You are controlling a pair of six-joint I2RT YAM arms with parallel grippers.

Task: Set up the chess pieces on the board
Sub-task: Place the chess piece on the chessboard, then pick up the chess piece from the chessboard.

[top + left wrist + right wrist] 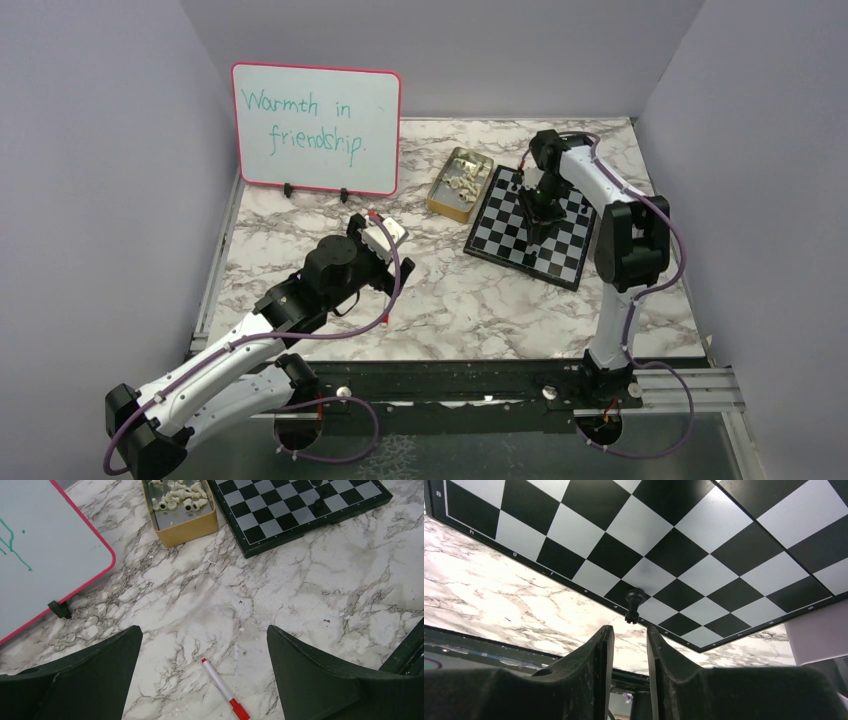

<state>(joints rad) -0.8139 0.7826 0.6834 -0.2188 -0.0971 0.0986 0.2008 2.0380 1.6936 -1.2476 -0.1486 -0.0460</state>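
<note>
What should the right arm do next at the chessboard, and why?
Probably lower the right claw and close it on the piece: its jaws are parted and the small glossy black queen stands free on the black-and-silver checked board.

We see a glossy marble-look bench, a smooth board, a glossy black chess piece and matt jaws.

1. "Warmth in friendship." is handwritten in green on the pink-framed whiteboard.
2. Small file letters h, g, f, e are printed along the rim of the board; the rest can't be read.
</note>
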